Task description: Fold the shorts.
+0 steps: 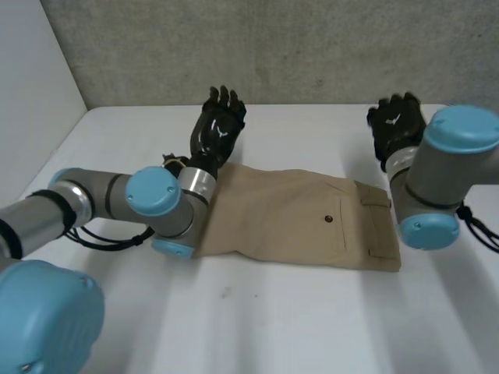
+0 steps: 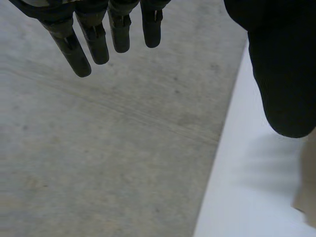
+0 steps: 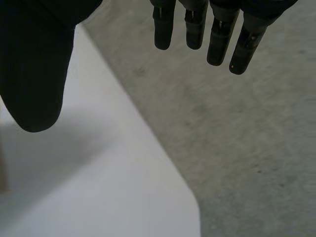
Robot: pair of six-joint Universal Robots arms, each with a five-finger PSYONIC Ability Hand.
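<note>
Tan shorts (image 1: 304, 218) lie flat across the middle of the white table (image 1: 257, 327), with a dark button and back pocket facing up. My left hand (image 1: 218, 128) is raised beyond the shorts' left end, its fingers (image 2: 94, 42) straight and spread, holding nothing. A sliver of the tan cloth (image 2: 308, 192) shows beside its thumb (image 2: 284, 74). My right hand (image 1: 398, 125) hovers past the shorts' right end, near the table's far edge. Its fingers (image 3: 217, 34) hang straight and its thumb (image 3: 34, 74) stands apart, empty.
A grey concrete wall (image 1: 273, 47) rises behind the table's far edge. A white side panel (image 1: 35, 86) stands at the left. My left arm (image 1: 117, 202) lies along the shorts' left end, and my right arm (image 1: 440, 171) stands over their right end.
</note>
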